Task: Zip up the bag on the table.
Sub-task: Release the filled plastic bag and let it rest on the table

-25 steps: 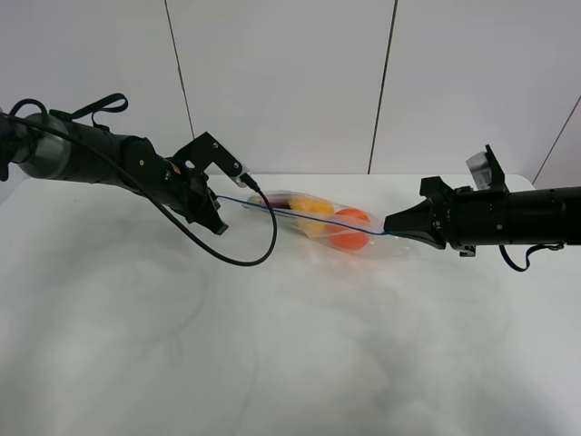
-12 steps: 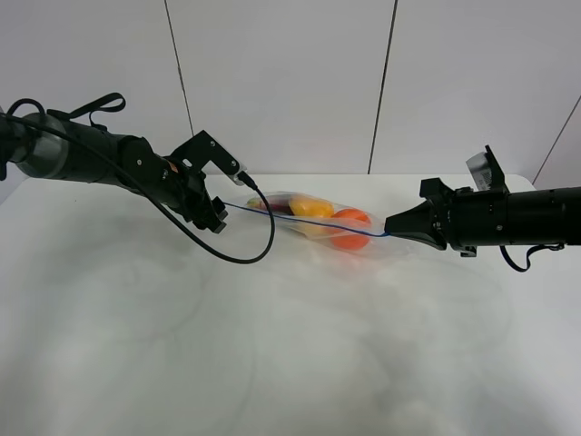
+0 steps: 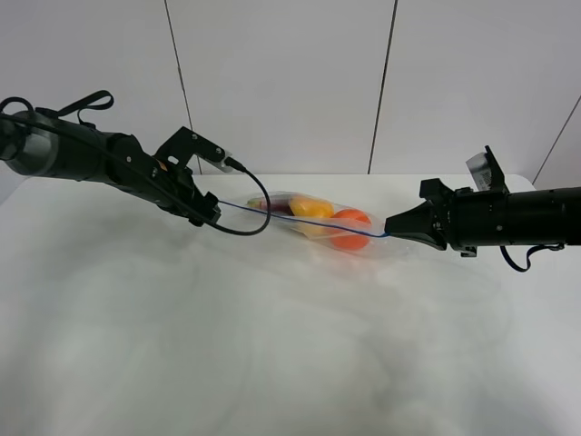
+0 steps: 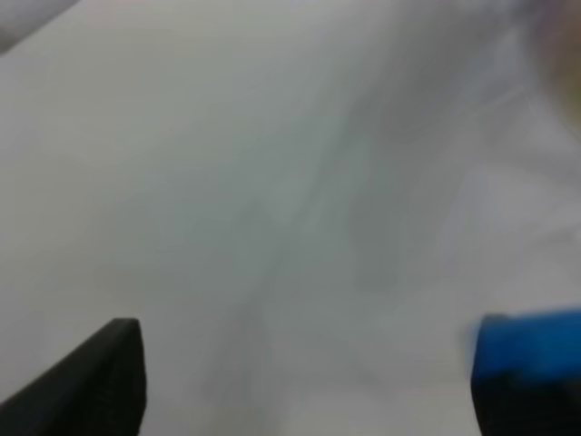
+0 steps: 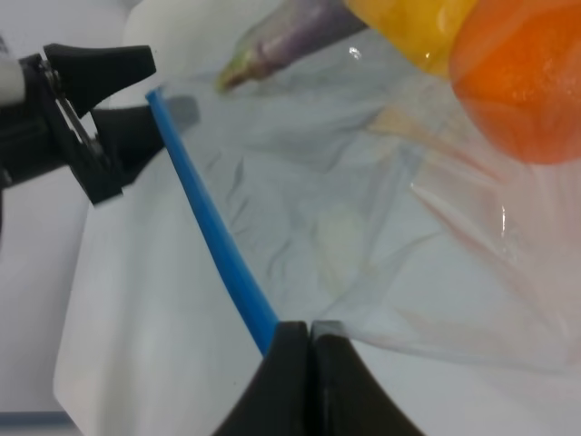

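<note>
The clear bag [image 3: 318, 222] lies on the white table [image 3: 272, 354] at the back middle, with an orange [image 3: 351, 238], a yellow fruit [image 3: 310, 207] and a purple eggplant [image 5: 290, 32] inside. Its blue zipper strip [image 3: 272, 213] runs from end to end. My right gripper [image 5: 309, 329] is shut on the strip's right end [image 5: 213, 227]. At the bag's left end my left gripper [image 3: 207, 211] is open; in the right wrist view its fingers [image 5: 100, 68] stand apart on either side of the strip's tip. The left wrist view is blurred and shows the left gripper [image 4: 300, 381] spread wide over bare table.
A black cable [image 3: 250, 227] loops down from my left arm and hangs just in front of the bag's left end. A white panelled wall [image 3: 381, 82] rises right behind the table's far edge.
My left gripper has opened and let go of the strip's left end, drawing back a little to the left. The right gripper and the bag have stayed put.
</note>
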Available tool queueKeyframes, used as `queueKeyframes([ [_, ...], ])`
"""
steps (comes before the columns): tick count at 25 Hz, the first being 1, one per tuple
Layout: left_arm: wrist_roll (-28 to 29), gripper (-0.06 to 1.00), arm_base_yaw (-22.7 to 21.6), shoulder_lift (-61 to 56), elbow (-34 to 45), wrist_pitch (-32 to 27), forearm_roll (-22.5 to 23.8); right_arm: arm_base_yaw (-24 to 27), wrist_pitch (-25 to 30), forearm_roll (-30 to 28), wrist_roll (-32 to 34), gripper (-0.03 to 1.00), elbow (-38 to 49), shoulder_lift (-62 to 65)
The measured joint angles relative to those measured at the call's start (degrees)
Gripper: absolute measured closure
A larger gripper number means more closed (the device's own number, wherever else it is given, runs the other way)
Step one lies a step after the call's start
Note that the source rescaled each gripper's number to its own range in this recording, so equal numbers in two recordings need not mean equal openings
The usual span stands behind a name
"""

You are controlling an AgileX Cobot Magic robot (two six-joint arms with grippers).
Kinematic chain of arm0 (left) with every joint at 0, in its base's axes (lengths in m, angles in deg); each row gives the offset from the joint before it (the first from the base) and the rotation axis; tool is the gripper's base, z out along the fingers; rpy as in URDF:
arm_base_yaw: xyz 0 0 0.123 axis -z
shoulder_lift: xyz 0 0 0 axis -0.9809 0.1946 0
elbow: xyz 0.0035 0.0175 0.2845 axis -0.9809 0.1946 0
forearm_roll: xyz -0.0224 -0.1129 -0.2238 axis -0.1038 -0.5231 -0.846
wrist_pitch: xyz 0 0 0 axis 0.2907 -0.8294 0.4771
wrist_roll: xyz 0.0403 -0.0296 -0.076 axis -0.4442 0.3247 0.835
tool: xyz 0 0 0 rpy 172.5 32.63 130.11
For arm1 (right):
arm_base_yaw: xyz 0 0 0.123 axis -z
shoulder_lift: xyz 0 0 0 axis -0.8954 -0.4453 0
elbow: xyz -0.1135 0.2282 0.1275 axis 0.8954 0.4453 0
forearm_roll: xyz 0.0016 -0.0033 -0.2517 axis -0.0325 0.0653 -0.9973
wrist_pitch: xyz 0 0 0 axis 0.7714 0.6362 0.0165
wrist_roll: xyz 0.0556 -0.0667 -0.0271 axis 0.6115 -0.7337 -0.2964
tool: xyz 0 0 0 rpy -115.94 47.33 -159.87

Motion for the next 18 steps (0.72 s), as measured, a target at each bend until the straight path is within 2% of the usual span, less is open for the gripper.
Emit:
queueKeyframes([
  [4,6.3,0.09,-4.1,-0.1,0.0,-2.8,0.0,0.0,0.0,0.0,0.0,0.97,0.0,0.0],
  [8,10.1,0.09,-7.8,-0.1,0.0,-6.9,0.0,0.0,-0.1,0.0,0.0,0.97,0.0,0.0],
  [18,11.6,0.09,-15.9,-0.1,0.0,-14.8,2.2,0.0,-0.1,-0.4,0.0,0.97,0.0,0.0],
])
